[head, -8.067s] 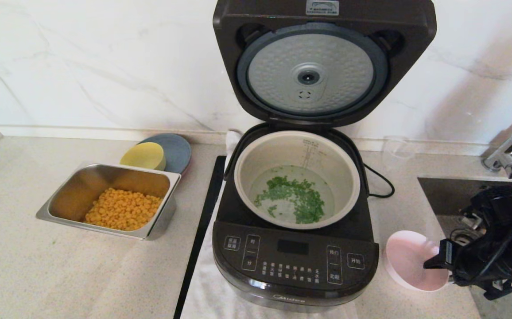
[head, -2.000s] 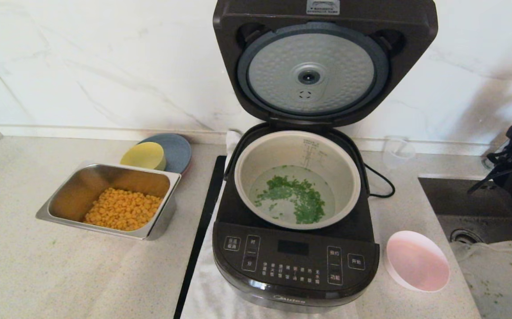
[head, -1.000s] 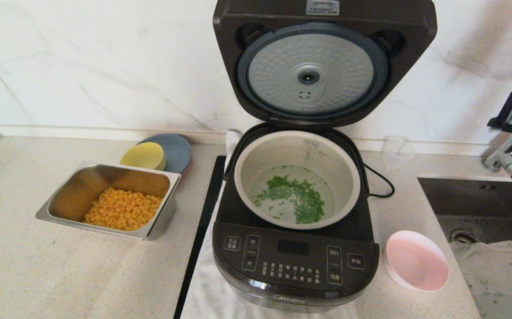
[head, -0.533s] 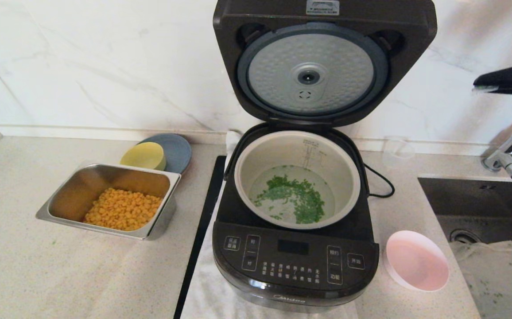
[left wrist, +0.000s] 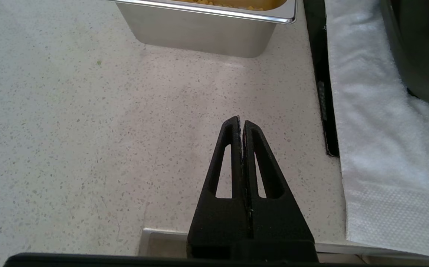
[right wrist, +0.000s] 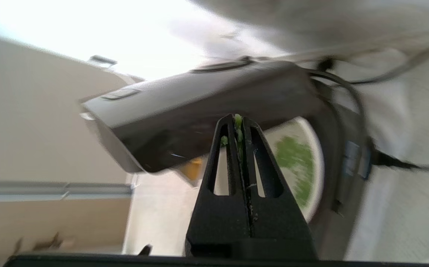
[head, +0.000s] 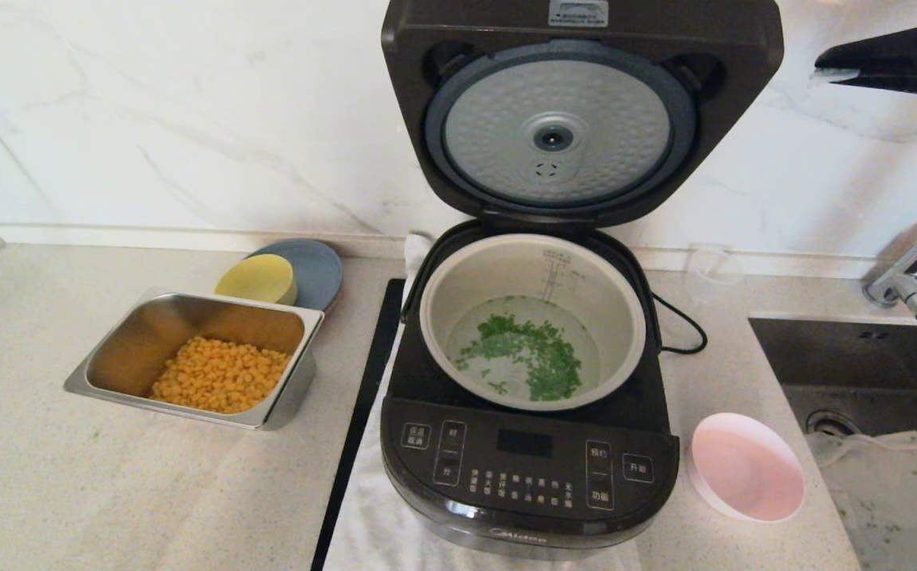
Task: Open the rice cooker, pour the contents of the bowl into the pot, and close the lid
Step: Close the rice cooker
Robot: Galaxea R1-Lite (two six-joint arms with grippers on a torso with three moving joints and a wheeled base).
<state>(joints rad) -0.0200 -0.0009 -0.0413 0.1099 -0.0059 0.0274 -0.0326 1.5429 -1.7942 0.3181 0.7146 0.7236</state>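
The black rice cooker (head: 528,468) stands open, its lid (head: 577,111) upright with the dimpled silver underside facing me. Inside, the pale pot (head: 532,317) holds water and the chopped green contents (head: 526,355). The pink bowl (head: 746,466) sits empty on the counter, right of the cooker. High at the right, level with the lid's top edge, my right gripper (head: 823,67) points at the lid, shut, with green bits stuck between its fingertips (right wrist: 238,122). The lid (right wrist: 199,111) and pot (right wrist: 300,167) show beyond it in the right wrist view. My left gripper (left wrist: 240,122) is shut, low over the counter.
A steel tray (head: 197,358) of corn kernels stands left of the cooker, with a yellow bowl (head: 257,279) on a blue plate (head: 312,266) behind it. A sink (head: 863,373) and faucet (head: 915,281) lie at the right. A clear cup (head: 712,270) stands by the wall.
The right arm left the bowl on the counter and rose from sink level. Over the last second it climbed further and moved left toward the lid's top edge.
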